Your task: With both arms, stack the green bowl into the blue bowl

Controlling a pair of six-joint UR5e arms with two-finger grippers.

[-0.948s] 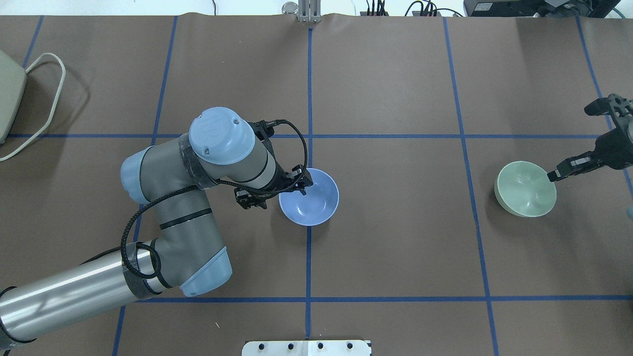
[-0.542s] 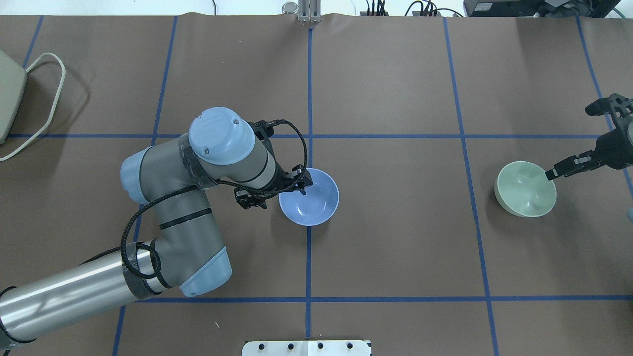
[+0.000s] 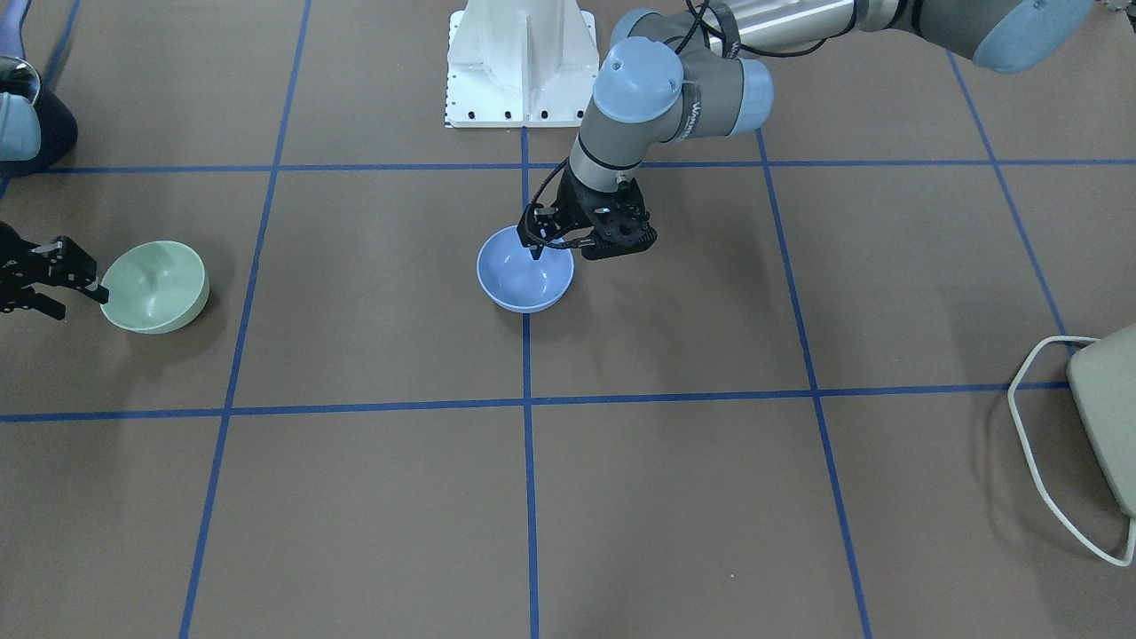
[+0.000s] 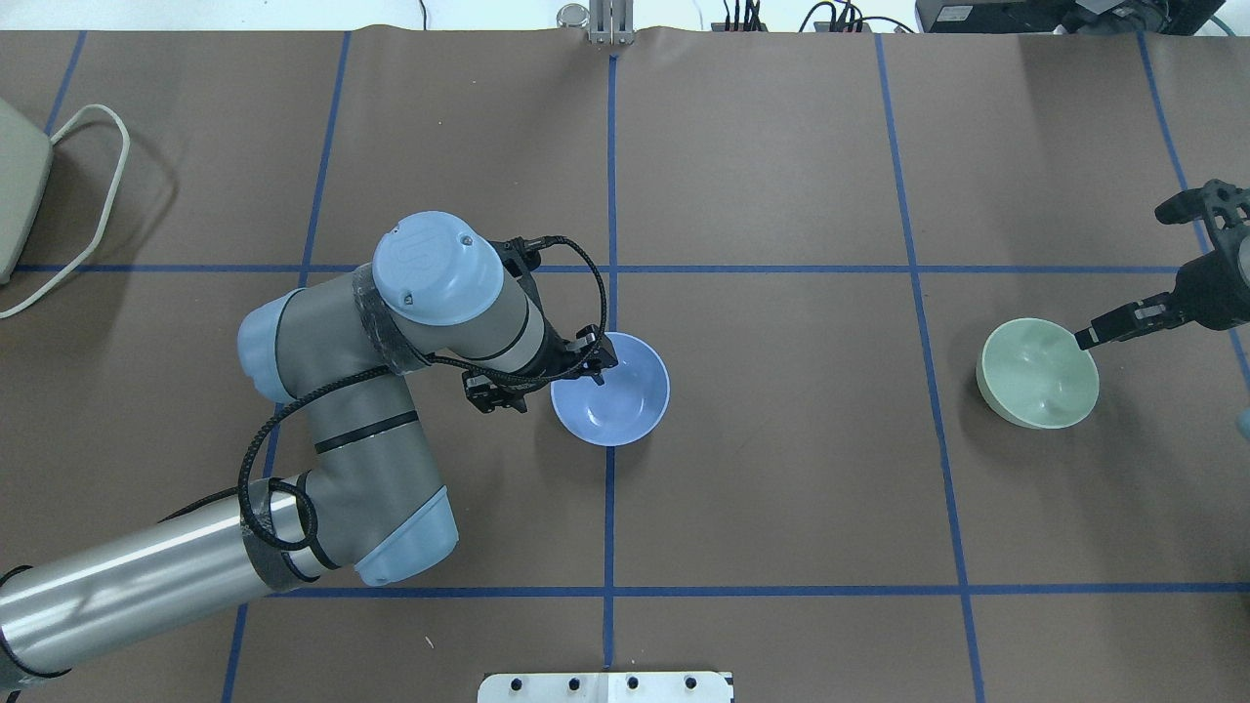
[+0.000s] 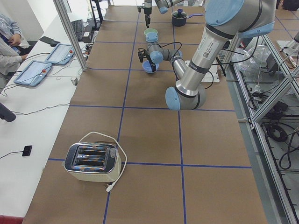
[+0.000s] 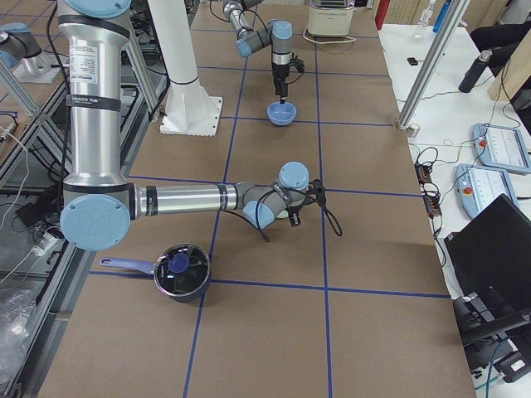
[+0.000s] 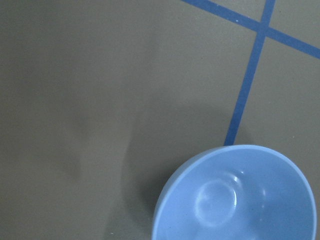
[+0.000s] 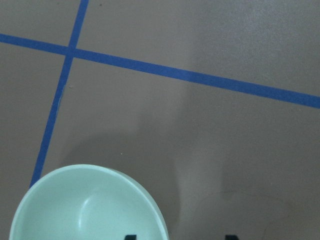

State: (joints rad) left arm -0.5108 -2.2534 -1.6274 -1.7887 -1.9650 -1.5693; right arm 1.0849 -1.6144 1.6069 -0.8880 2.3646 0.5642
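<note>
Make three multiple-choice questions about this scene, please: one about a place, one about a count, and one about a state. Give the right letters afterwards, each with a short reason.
1. Where does the blue bowl stand on the table?
A. on the middle tape line
B. at a corner
C. at the edge nearest the robot's base

2. How many bowls are on the table?
A. one
B. two
C. four

3. In what state is the green bowl?
A. upside down
B. filled with fruit
C. open side up and empty

Answers:
1 A: in the overhead view the tape line runs straight under the blue bowl, near the table's middle.
2 B: only the blue bowl and the green bowl show, standing apart.
3 C: the inside of the green bowl faces up, and nothing lies in it.
</note>
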